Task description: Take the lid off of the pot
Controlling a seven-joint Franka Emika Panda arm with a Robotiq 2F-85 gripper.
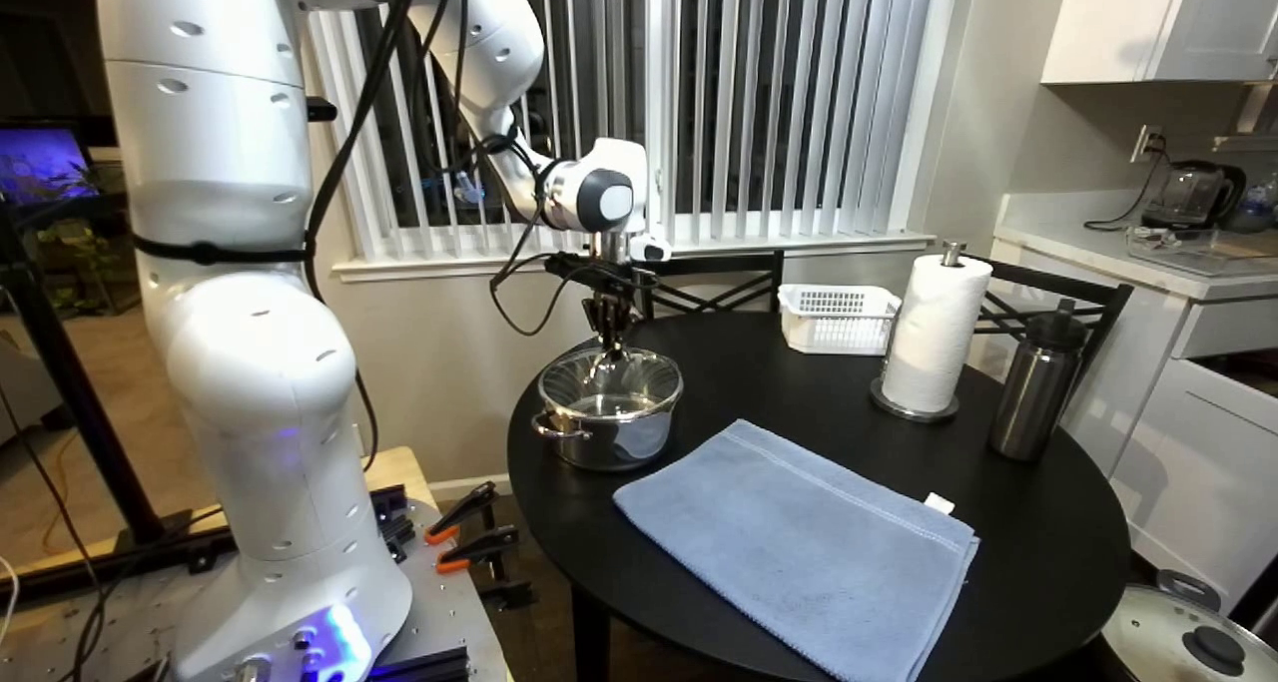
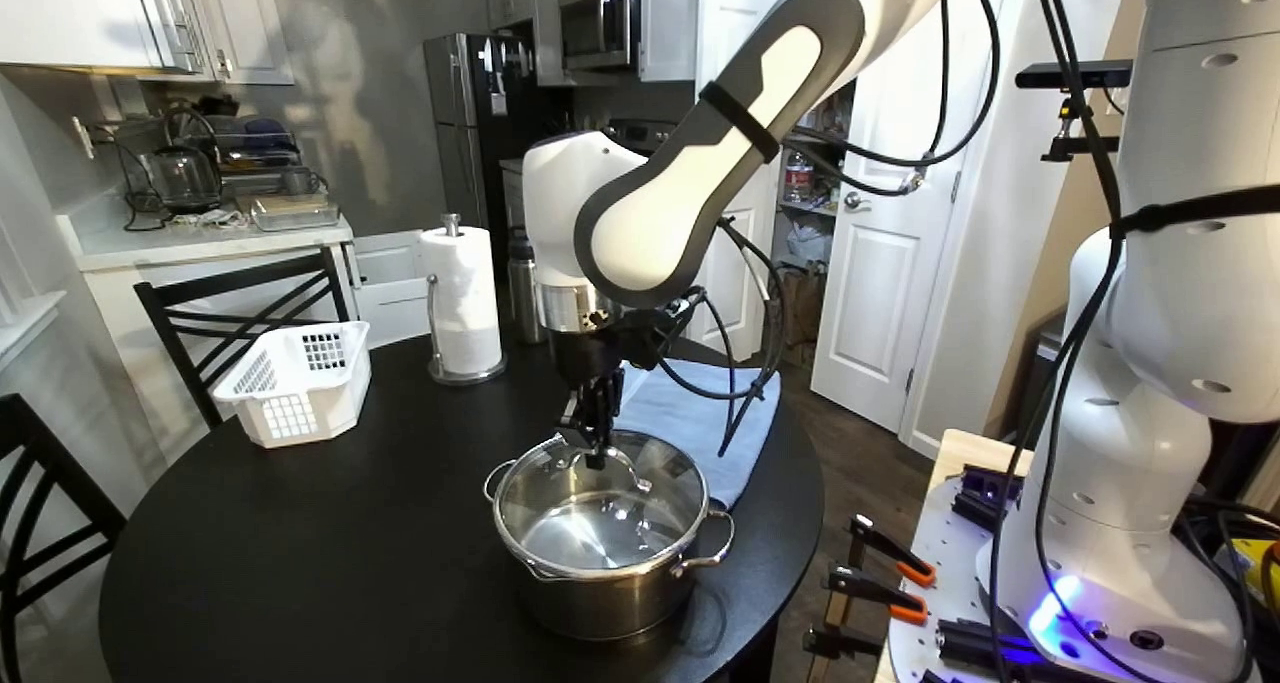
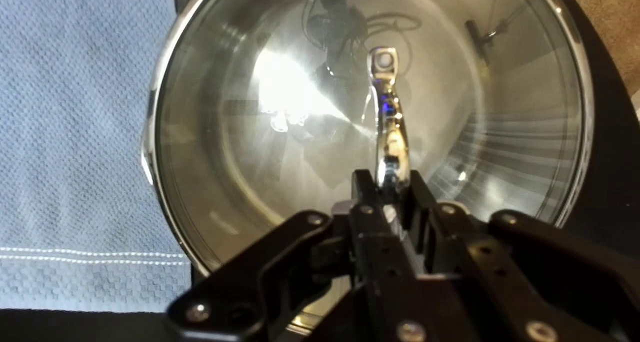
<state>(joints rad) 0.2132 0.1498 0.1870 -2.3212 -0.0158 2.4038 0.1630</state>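
Observation:
The lid (image 1: 654, 374) is round clear glass with a metal rim and a shiny arched metal handle. It also shows in an exterior view (image 2: 665, 468) and in the wrist view (image 3: 310, 156). It covers the top of the shiny steel pot (image 1: 629, 444), which also shows in an exterior view (image 2: 612, 603). I cannot tell whether the rims touch all round. My gripper (image 3: 392, 179) points down over the lid. It also shows in both exterior views (image 1: 611, 344) (image 2: 594, 448). Its fingers close on both sides of the handle, hiding the near end.
A blue cloth (image 1: 799, 542) lies beside the pot on the round black table (image 2: 300, 563). A white basket (image 1: 839, 323), a paper towel roll (image 1: 934, 338) and a steel bottle (image 1: 1038, 392) stand farther off. Another glass lid with a dark knob (image 1: 1158, 634) is beyond the table edge.

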